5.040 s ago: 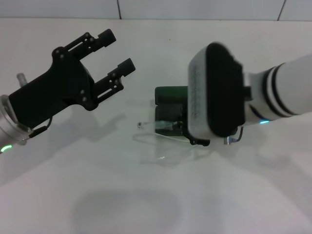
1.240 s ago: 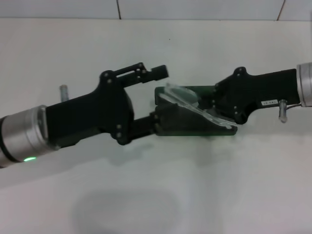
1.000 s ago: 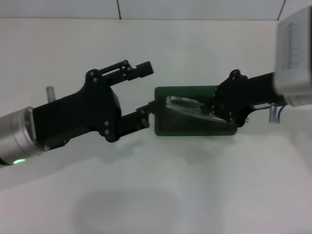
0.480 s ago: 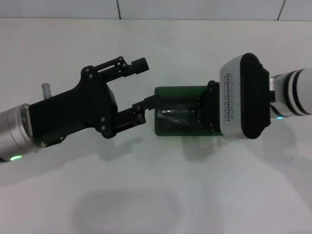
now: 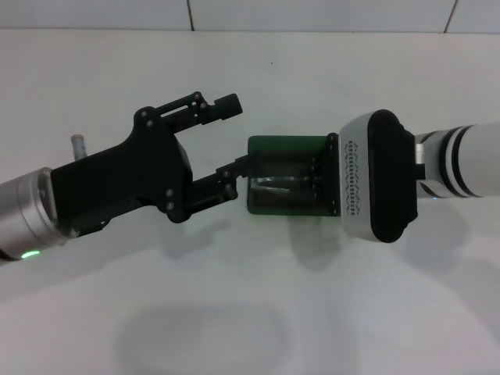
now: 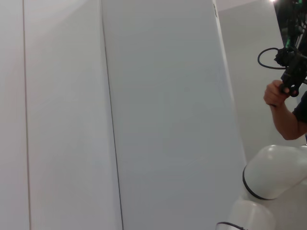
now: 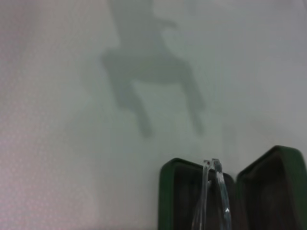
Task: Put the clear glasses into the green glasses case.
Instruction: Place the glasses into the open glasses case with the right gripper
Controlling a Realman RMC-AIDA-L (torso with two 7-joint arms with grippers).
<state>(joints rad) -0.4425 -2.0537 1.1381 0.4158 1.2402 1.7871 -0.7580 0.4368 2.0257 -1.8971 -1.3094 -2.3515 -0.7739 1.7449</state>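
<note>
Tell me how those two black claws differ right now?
The left gripper is held high beside the green glasses case, its two fingers spread wide and plainly visible. The right gripper reaches over the case from the other side, mostly hidden under its white camera housing, so its fingers cannot be read. The clear glasses lie in the open case. Both are black and aimed at the case.

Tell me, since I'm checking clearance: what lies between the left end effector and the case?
Nothing: in the head view, the left end effector only seems to touch the case; it is well above it.
</note>
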